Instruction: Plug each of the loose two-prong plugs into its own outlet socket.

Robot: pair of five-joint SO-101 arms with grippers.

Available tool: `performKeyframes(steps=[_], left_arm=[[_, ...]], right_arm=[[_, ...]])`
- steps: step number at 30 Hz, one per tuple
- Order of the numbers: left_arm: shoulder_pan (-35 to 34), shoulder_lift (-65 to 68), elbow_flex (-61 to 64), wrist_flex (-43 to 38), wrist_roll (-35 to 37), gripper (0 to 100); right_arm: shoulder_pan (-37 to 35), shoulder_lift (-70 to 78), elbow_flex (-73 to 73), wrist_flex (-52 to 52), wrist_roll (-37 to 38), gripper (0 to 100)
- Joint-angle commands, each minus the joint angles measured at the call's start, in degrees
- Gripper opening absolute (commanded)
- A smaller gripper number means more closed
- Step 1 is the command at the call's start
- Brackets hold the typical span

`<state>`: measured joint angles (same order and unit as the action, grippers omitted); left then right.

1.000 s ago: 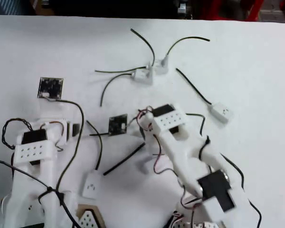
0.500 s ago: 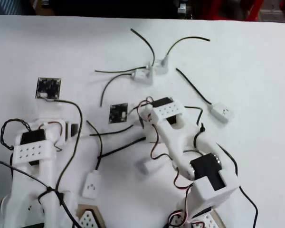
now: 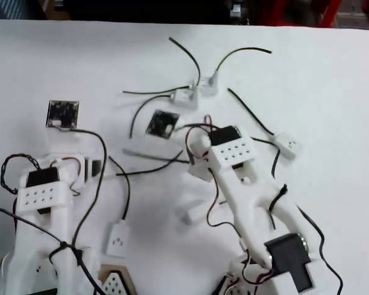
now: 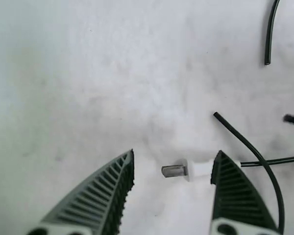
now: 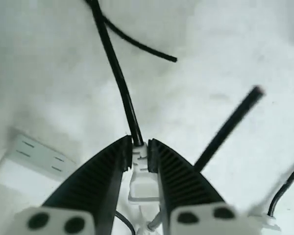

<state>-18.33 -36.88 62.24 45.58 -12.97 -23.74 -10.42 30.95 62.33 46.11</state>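
Note:
My right gripper (image 5: 139,142) is shut on a white two-prong plug (image 5: 139,177), whose black cord (image 5: 115,73) runs away from the fingertips. A white outlet socket (image 5: 32,159) lies close beside it. In the high view this gripper (image 3: 200,165) is at the table's middle, with the cord (image 3: 154,169) trailing left. My left gripper (image 4: 175,154) is open over the table, and a second white plug (image 4: 186,170) with metal prongs lies between its fingers, close to one finger (image 4: 232,191). In the high view the left gripper (image 3: 89,167) sits at the front left.
Two white sockets (image 3: 184,97) (image 3: 208,86) with cords lie at the back centre. Another socket (image 3: 287,144) lies right of the right arm, and one (image 3: 118,238) sits near the front edge. A small white piece (image 3: 186,216) lies beside the right arm. Loose black cords cross the middle.
The right arm has shifted slightly to the right with the plug in its gripper, dragging the cord along. The left arm has stayed still.

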Motion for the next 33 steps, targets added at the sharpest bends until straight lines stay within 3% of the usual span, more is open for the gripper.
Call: performKeyframes(steps=[1, 7, 11, 14, 24, 33], left_arm=[[-0.4, -1.89, -0.18, -1.05, 0.18, 25], [-0.4, -1.89, -0.18, -1.49, 0.18, 25], [-0.4, -2.24, 2.37, -5.01, 0.18, 25], [-0.4, -2.24, 2.81, -5.71, 0.18, 25], [-0.4, -2.24, 2.81, -5.8, 0.18, 25], [-0.22, -2.24, 2.99, -5.8, 0.18, 25]], right_arm=[[0.66, -3.21, -0.97, -2.59, -8.97, 1.7], [-1.8, -0.22, -0.97, -10.42, -25.41, 1.8], [-2.07, 4.35, -2.37, -13.49, -30.33, 5.4], [-1.63, 7.08, -7.03, -8.66, -32.44, 11.0], [-2.07, 9.36, -15.56, 10.59, -33.67, 11.0], [-0.92, 16.13, -13.89, 6.29, -33.67, 11.1]])
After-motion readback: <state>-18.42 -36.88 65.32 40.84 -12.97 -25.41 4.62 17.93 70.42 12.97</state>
